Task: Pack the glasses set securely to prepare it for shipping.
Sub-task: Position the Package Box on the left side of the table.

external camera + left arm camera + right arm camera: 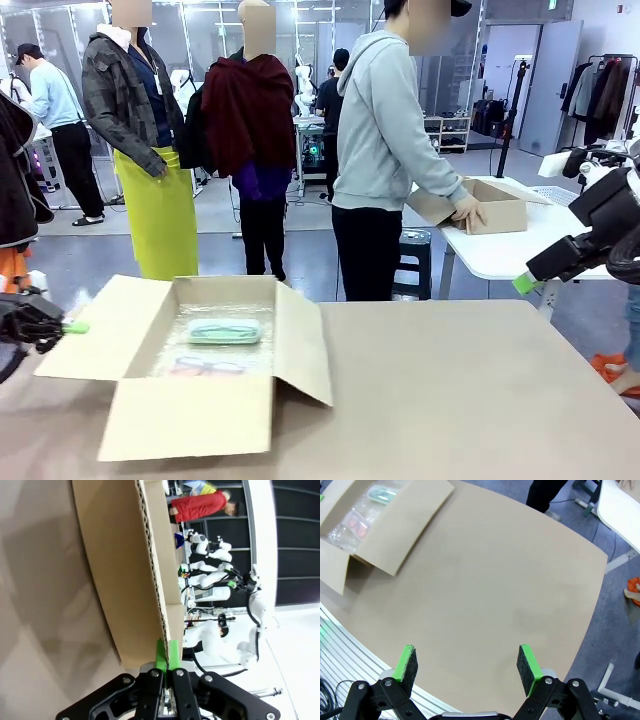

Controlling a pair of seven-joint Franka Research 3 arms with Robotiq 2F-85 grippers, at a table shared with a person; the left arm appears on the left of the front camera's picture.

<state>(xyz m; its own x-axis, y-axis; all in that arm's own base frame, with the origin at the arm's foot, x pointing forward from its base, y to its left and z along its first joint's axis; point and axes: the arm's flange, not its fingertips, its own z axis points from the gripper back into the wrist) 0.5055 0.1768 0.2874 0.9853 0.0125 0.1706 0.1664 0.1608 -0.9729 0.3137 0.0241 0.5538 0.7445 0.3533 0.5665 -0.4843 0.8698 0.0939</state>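
Observation:
An open cardboard box stands on the left of the table, lined with bubble wrap. Inside lie the mint-green case at the back and the pale pink-clear case in front of it; the right wrist view shows the mint-green case and the pink one too. My left gripper is shut, its green pads pressed together right at the edge of the box's left flap. My right gripper hangs open and holds nothing, high over the table's right side, with its fingers wide apart.
All the box's flaps are spread outward; the right flap slopes down to the table. The tan tabletop stretches bare to the right. Beyond it, a person handles another box on a white table.

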